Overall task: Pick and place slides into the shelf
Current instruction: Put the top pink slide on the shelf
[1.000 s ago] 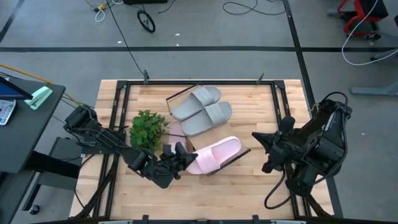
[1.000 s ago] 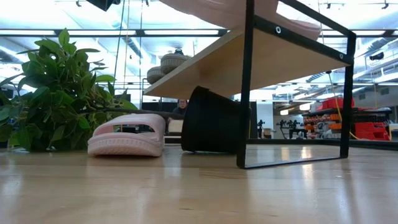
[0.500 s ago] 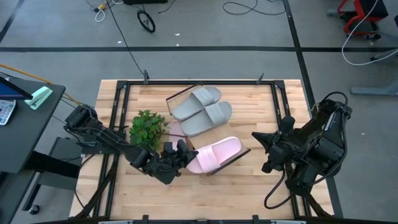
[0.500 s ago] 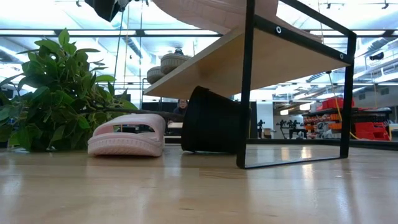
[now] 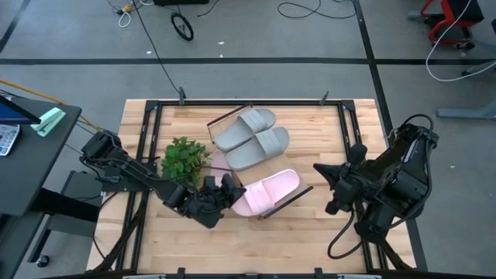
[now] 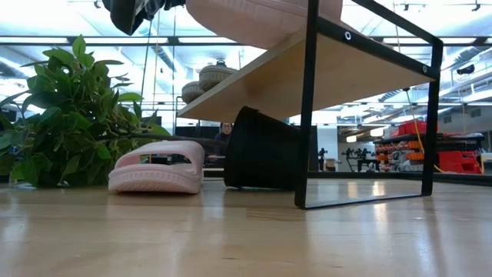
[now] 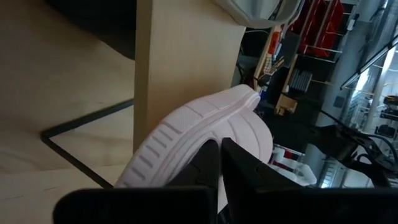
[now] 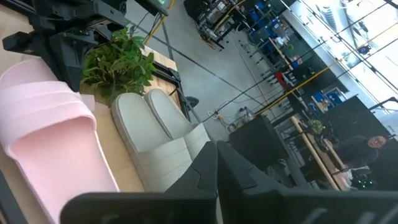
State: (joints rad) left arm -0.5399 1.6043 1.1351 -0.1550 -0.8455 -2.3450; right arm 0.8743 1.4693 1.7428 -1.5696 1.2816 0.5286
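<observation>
Two grey slides lie side by side on the shelf, a light-wood board on a dark frame. A pink slide hangs over the shelf's near end, and my left gripper is shut on it. In the low view a second pink slide rests sole-down on the table under the shelf. My right gripper waits shut in the air at the table's right, touching nothing. My left gripper holds the pink slide by the end nearest the left arm, coming slightly downward from the table's left. The slide itself hides what lies between the fingers. The slide's ribbed side edge faces the wrist camera. Its far end reaches over the shelf board; I cannot tell whether it touches the board.
A green leafy plant lies on its side left of the shelf, its black pot under the board. Dark rails frame the tabletop. Bare wood stretches along the table's near edge.
My left gripper has sunk a little with the pink slide and tipped slightly, so the slide sits lower over the shelf's near end. My right arm has kept still.
</observation>
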